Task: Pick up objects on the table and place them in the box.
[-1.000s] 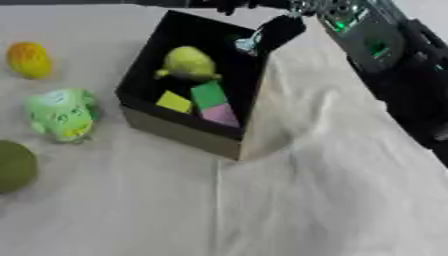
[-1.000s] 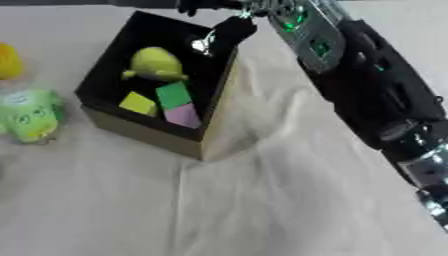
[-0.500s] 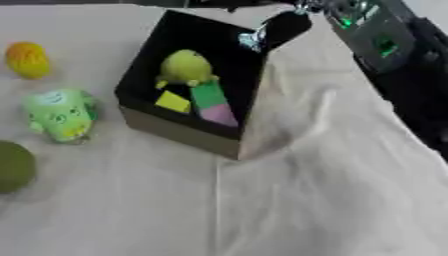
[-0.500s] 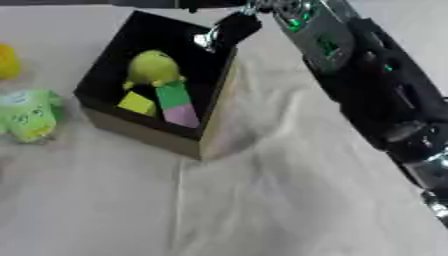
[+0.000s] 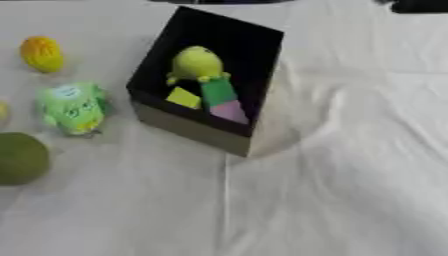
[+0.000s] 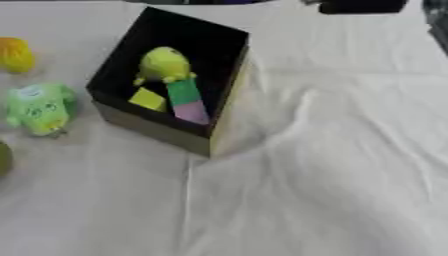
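Note:
The black box (image 5: 263, 54) stands open on the white cloth, left of centre. Inside it lie a yellow-green round toy (image 5: 197, 62), a yellow block (image 5: 184, 97), a green block (image 5: 217, 91) and a pink block (image 5: 230, 111). Left of the box, on the cloth, are an orange-yellow object (image 5: 42, 53), a light green toy (image 5: 72, 107) and a dark green round fruit (image 5: 19, 159). Only a dark part of my right arm (image 6: 363, 6) shows at the top edge, well clear of the box. Neither hand shows.
The white cloth (image 5: 350, 175) is creased to the right of and in front of the box. A dark edge of the arm (image 6: 437, 20) shows at the upper right border. A yellowish sliver (image 5: 3, 112) sits at the far left edge.
My right arm and hand, which hung over the box's far right corner, have drawn back up and out of the picture. The yellow-green toy in the box has turned and shifted a little; the things on the cloth have stayed put.

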Tool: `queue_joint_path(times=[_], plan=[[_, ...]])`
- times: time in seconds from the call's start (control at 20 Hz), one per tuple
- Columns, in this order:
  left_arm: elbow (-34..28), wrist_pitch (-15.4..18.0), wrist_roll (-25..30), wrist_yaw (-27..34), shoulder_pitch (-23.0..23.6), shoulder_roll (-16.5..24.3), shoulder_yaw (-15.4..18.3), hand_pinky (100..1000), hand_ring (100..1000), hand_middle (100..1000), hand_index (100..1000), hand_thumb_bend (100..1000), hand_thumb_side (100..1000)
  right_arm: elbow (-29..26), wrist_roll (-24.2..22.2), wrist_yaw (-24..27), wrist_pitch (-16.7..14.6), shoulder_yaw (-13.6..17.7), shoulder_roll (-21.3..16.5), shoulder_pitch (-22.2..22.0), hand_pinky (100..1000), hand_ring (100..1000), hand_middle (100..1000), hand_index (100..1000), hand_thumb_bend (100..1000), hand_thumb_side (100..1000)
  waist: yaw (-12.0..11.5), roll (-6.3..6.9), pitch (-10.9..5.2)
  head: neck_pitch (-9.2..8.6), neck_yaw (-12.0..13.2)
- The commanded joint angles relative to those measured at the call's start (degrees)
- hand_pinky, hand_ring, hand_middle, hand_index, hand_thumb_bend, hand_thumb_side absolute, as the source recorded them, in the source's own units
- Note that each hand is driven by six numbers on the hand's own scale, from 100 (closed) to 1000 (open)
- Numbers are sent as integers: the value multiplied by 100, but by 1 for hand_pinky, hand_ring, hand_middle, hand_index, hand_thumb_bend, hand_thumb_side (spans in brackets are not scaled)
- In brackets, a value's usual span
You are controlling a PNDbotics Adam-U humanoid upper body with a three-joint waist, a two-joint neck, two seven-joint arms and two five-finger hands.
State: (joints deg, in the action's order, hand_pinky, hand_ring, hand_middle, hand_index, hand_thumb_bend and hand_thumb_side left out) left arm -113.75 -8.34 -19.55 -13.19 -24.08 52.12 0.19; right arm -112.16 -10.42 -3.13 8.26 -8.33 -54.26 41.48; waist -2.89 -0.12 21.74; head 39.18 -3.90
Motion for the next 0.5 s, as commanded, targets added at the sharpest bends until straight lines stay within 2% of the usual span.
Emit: queue_joint_path(times=[0.05, 0.15, 0.25, 0.5], plan=[[-84, -42, 627, -610, -18, 544, 31, 873, 848, 804, 902, 464, 569, -236, 630, 448, -201, 478, -544, -220, 840, 842, 687, 804, 100, 748, 25, 74, -230, 32, 6], [-84, -97, 1063, -888, -19, 716, 6, 879, 852, 807, 905, 471, 554, -242, 980, 582, -376, 702, -715, -455, 838, 837, 680, 796, 100, 695, 61, 106, -252, 58, 41], [-84, -165, 1494, -1068, -60, 819, -20, 881, 853, 810, 909, 472, 548, -243, 1257, 635, -522, 864, -838, -649, 837, 836, 678, 793, 100, 680, 79, 139, -277, 77, 114], [-84, -311, 2377, -1156, -202, 887, -119, 887, 860, 820, 918, 456, 547, -243, 1475, 610, -666, 959, -939, -968, 837, 835, 679, 792, 100, 673, 105, 193, -363, 105, 397]])
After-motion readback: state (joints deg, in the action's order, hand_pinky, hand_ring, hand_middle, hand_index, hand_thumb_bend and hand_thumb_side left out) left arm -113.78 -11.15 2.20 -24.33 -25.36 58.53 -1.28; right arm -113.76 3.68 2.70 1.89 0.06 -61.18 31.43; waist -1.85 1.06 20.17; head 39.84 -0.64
